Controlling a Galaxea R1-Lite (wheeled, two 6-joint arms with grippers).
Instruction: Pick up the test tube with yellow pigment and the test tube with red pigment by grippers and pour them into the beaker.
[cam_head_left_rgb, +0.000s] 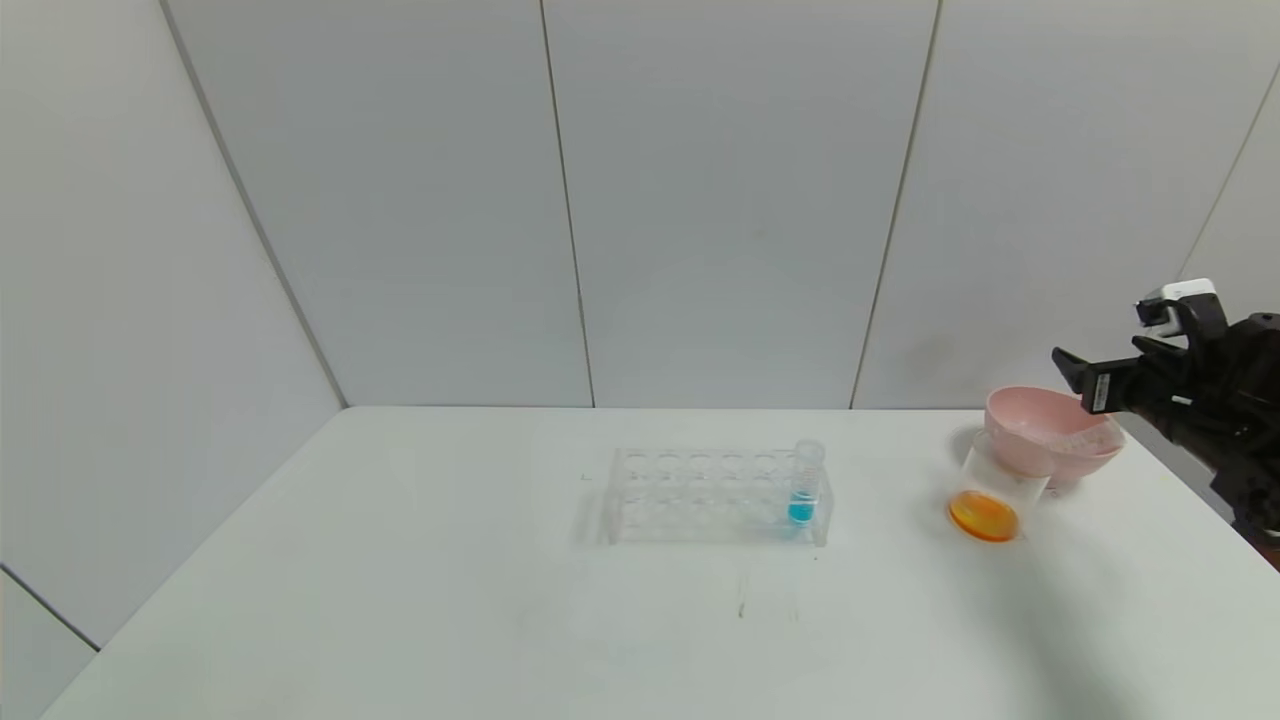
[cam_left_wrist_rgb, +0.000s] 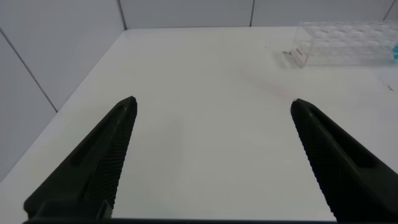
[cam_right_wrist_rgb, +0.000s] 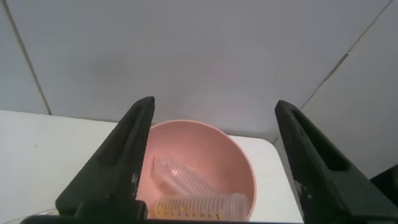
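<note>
Two emptied tubes (cam_right_wrist_rgb: 193, 190) are lying in the pink bowl (cam_right_wrist_rgb: 239, 168) at the lower centre of the right wrist view, and the beaker (cam_head_left_rgb: 990, 495) at the right of the head view is holding orange liquid, so the pouring appears complete and the step in hand looks like clearing the right arm away.

Right claw (cam_head_left_rgb: 1075, 375): it is hovering at the right edge of the head view, just above the bowl's rim, with its jaws spread wide and nothing between them. To finish well, it should rise straight off the bowl before swinging aside, since the beaker is standing touching or just beside the bowl's lower left and a sideways sweep could knock it over.

Left claw (cam_left_wrist_rgb: 211, 162): it is also released, its two fingers apart over bare table (cam_left_wrist_rgb: 205, 93), well away from the rack (cam_head_left_rgb: 715, 495); it is out of the head view.

Orientation: both tubes are lying on their sides. One, with printed graduations, has its long axis running roughly level across the right wrist view, its open threaded end toward the right of that frame. The other is lying obliquely, from upper left to lower right. Which tube held which pigment cannot be told.

One tube with blue liquid (cam_head_left_rgb: 805, 485) is standing upright at the rack's right end.
</note>
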